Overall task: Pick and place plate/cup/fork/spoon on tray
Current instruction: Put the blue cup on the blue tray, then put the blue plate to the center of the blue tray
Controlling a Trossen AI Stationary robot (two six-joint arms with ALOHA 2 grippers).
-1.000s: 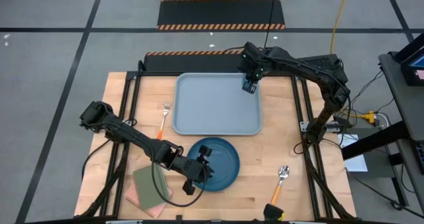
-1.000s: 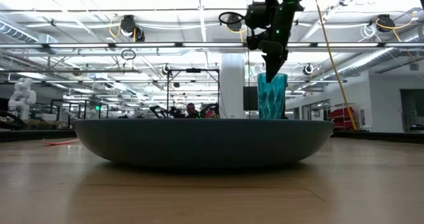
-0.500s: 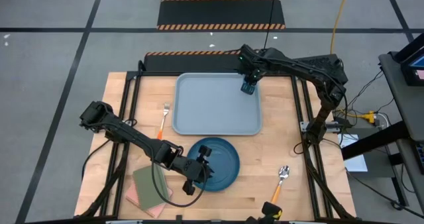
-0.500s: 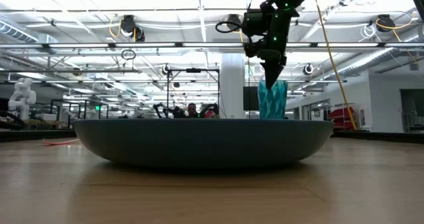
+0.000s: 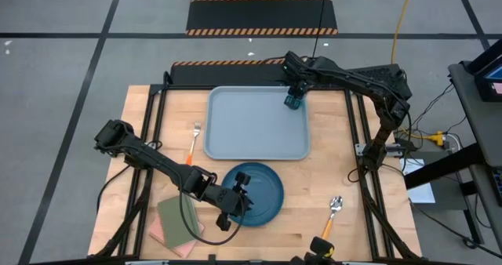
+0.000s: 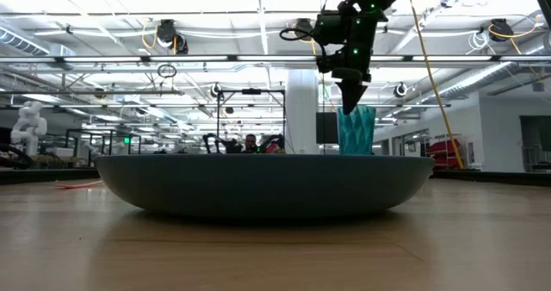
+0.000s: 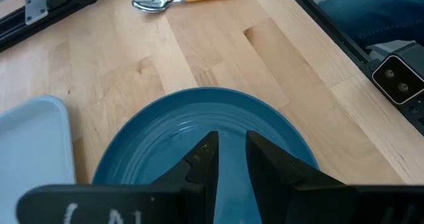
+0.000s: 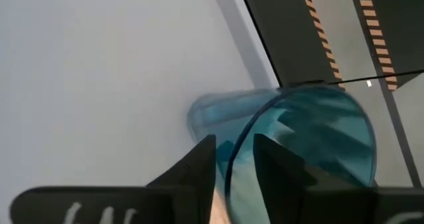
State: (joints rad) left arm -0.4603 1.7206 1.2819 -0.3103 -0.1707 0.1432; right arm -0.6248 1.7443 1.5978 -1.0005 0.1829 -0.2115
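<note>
Dark fingers of the right gripper (image 8: 233, 159) straddle the rim of the cup (image 8: 291, 141) — one finger inside the wall, one outside — with a narrow gap showing on either side, so the jaws stand slightly parted and I cannot tell whether they press the wall. From above, this gripper (image 5: 294, 92) sits over the cup (image 5: 292, 102) at the far right corner of the tray (image 5: 255, 124). The level view shows the cup (image 6: 355, 131) standing upright with the gripper (image 6: 349, 102) directly above its rim.

The left gripper (image 7: 228, 159) hangs above the plate (image 7: 159, 128), holding nothing; its two fingers are part open with nothing between them. Seen from overhead, this gripper (image 5: 239, 201) lies at the left edge of the plate (image 5: 263, 190), which rests on the wooden table (image 5: 353, 226) just in front of the tray, outside it.

The fork (image 5: 194, 142) lies on the table beside the tray's left edge, tines toward the far side. The spoon (image 5: 332, 216) lies near the front right of the table — well apart from the plate. A green notebook (image 5: 179, 224) lies at the front left, under the left arm.
</note>
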